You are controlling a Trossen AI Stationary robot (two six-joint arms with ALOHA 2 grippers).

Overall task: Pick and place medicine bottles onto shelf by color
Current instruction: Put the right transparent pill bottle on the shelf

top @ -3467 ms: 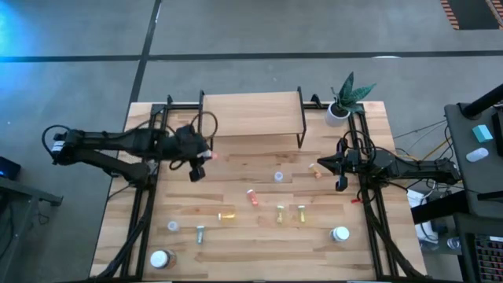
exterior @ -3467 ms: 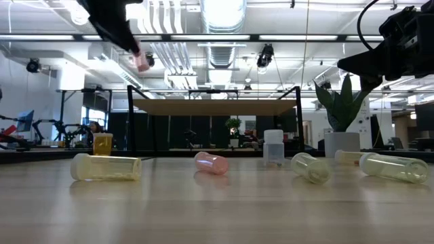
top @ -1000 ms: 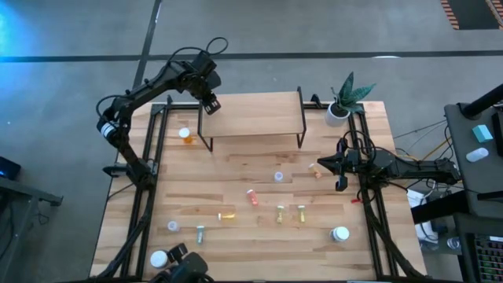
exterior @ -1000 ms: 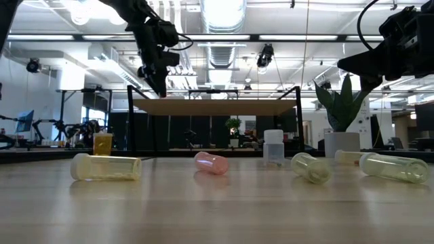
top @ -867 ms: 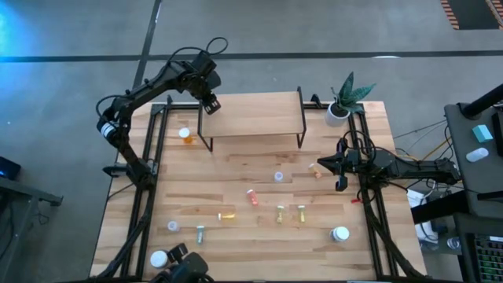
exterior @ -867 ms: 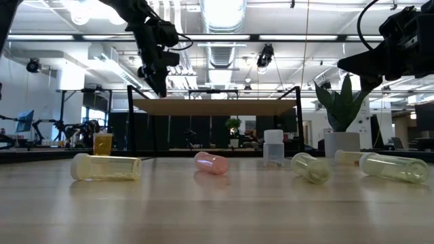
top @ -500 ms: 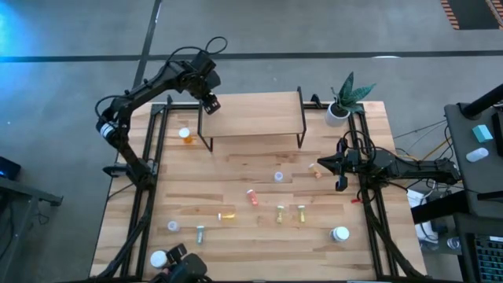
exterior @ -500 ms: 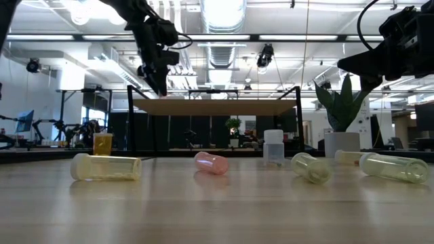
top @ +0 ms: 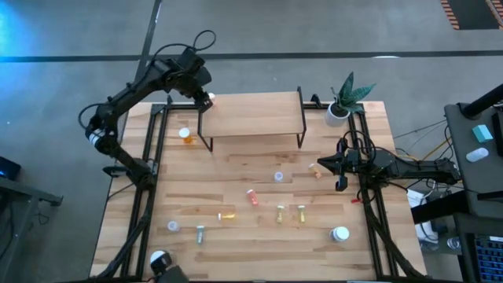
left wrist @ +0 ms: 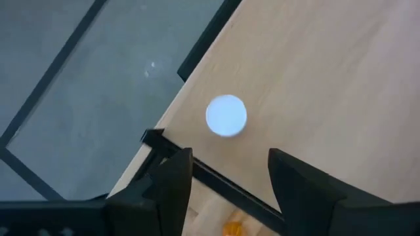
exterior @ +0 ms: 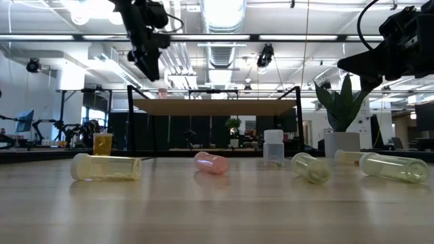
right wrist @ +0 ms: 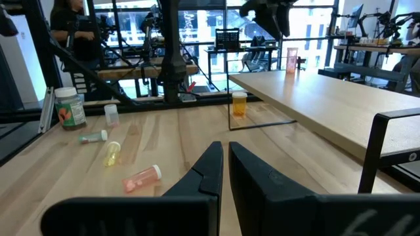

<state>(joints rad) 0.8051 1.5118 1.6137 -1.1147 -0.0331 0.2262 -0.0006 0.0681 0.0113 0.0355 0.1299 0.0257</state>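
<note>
My left gripper (left wrist: 230,174) has just let go, jaws apart, lifting off the pink bottle (left wrist: 226,116) now upright on the shelf (top: 251,115) corner; right gripper (right wrist: 225,164) waits shut

closed right gripper (right wrist: 225,172), pink vial (right wrist: 142,177), orange bottle (right wrist: 240,104), shelf (right wrist: 328,105)

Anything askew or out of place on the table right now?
Several medicine bottles lie on their sides, including a yellow vial and a pink bottle. The pink bottle on the shelf stands upright at its corner, released; the left gripper is open above it.
</note>
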